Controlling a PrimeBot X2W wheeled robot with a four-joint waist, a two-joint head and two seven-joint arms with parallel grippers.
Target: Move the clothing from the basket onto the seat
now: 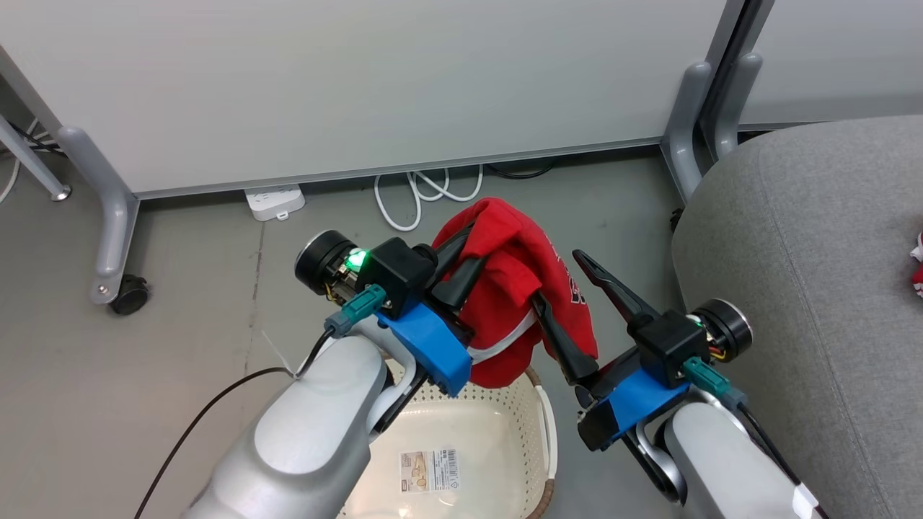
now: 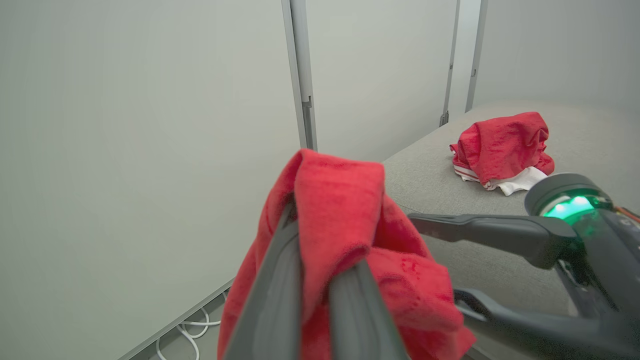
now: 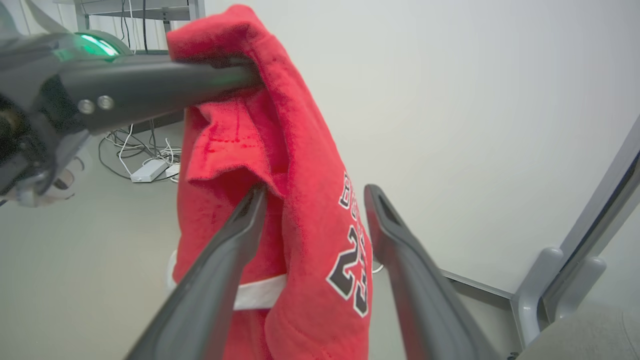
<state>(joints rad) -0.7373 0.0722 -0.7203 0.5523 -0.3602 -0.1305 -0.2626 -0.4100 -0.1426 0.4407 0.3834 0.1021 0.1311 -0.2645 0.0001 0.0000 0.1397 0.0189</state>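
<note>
L pincer [image 1: 465,259] holds garment [image 1: 515,288] over basket [image 1: 497,418]; R pincer [image 1: 557,277] open.

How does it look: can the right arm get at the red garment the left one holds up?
Probably yes: the red garment hangs from the shut left gripper, between the open fingers of the right gripper, nothing in the way.

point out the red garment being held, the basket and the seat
held red garment [image 1: 508,245], head view, on its upper fold
basket [image 1: 497,407], head view, on its perforated inner wall
seat [image 1: 807,238], head view, on its bare grey top
</note>
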